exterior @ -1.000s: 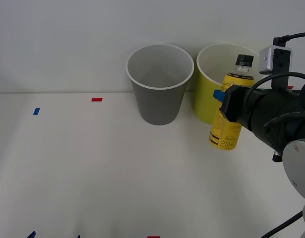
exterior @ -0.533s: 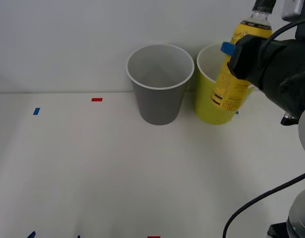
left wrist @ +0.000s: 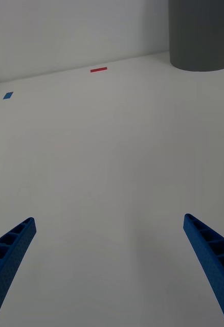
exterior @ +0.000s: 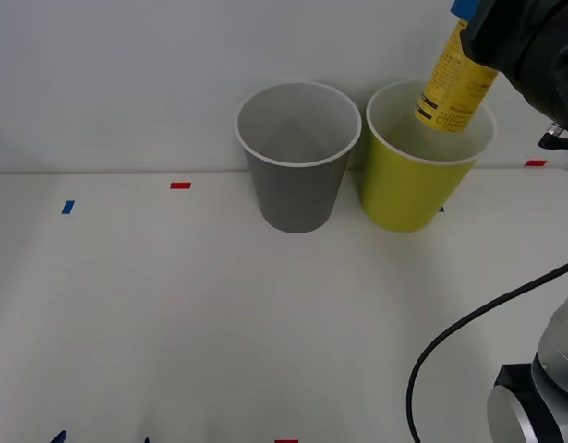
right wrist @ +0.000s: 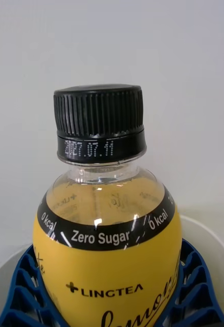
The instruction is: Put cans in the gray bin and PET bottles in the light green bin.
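Front view: the right gripper (exterior: 477, 37) holds the PET bottle (exterior: 453, 85) clamped by its upper body, tilted, with its base hanging over the mouth of the light green bin (exterior: 422, 171) at the far right of the table (exterior: 219, 314). The gray bin (exterior: 297, 157) stands just left of the green one, close beside it, and looks empty. The step in hand seems to be the drop of the bottle into the green bin; the next move likely calls for the fingers to part once the base is well inside the rim, since the tilt could make it catch the far edge. In the right wrist view blue fingers (right wrist: 20, 296) hug the yellow label on both sides below the black cap (right wrist: 98, 117). The left gripper (left wrist: 112, 265) hangs near, spread wide over bare table. The bottle's cap is cut off in the front view, and the green bin's floor is hidden.
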Controlling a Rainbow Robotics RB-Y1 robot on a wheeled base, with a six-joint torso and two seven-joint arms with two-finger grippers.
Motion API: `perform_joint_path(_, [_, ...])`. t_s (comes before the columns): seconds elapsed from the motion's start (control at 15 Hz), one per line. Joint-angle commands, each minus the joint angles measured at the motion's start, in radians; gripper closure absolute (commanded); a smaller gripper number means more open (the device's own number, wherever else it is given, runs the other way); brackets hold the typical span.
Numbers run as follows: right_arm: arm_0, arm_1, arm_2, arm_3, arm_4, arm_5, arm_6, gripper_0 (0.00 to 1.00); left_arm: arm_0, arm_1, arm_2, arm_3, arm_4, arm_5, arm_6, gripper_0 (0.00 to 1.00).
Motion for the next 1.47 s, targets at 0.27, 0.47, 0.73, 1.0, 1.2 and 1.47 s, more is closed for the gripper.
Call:
perform_joint_path(0.27, [0.002,0.000,0.002,0.221,0.090,-0.285,0.019,1.00,0.000,0.000,0.000,0.000,0.000,0.000,0.000,0.00])
perform_joint_path(0.47, [0.002,0.000,0.005,0.322,0.150,-0.424,0.028,1.00,0.000,0.000,0.000,0.000,0.000,0.000,0.000,0.00])
perform_joint_path(0.73, [0.005,-0.001,0.037,0.389,0.247,-0.485,0.033,1.00,0.000,0.000,0.000,0.000,0.000,0.000,0.000,0.00])
perform_joint_path(1.0, [0.087,-0.011,0.086,0.429,0.268,-0.635,0.011,1.00,0.000,0.000,0.000,0.000,0.000,0.000,0.000,0.00])
perform_joint_path(1.2, [0.097,-0.035,0.105,0.432,0.262,-0.637,-0.005,1.00,0.000,0.000,0.000,0.000,0.000,0.000,0.000,0.00])
perform_joint_path(1.47, [0.096,-0.047,0.099,0.434,0.260,-0.640,-0.035,1.00,0.000,0.000,0.000,0.000,0.000,0.000,0.000,0.00])
